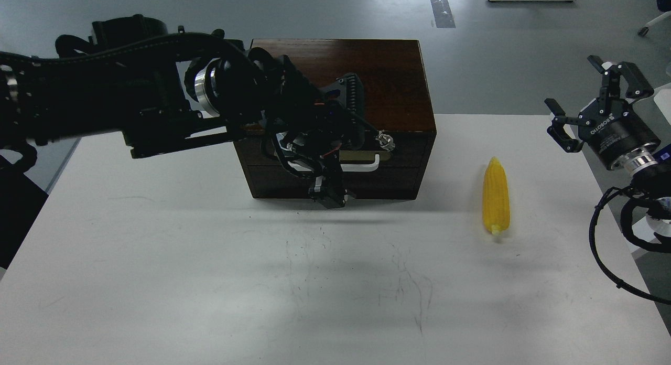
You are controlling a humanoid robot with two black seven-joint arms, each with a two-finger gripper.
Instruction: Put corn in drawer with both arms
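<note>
Grey floor out back, with a white table point(157, 281) in front that's scuffed with faint dark scratches near the middle. A dark-brown wooden box point(367, 76) sits at the far edge of the table, and the drawer point(403, 158) in its front face looks pushed in, white bar handle point(367, 167) on a tan plate.

The left arm point(131, 87) sweeps in from the left and covers most of the box's left front. Its left gripper point(327, 194) hangs down right in front of the drawer, by the handle's left end. It's too dark and bunched up there, so I can't tell if the fingers are apart or together, or whether they touch the handle.

The right gripper point(587, 100) hovers off the table's right edge, fingers spread wide, nothing in them.

The corn point(496, 200) lies flat on the table, well right of the box, between it and the right gripper. Bright yellow, pointed tip away from the robot, stub end toward it.
</note>
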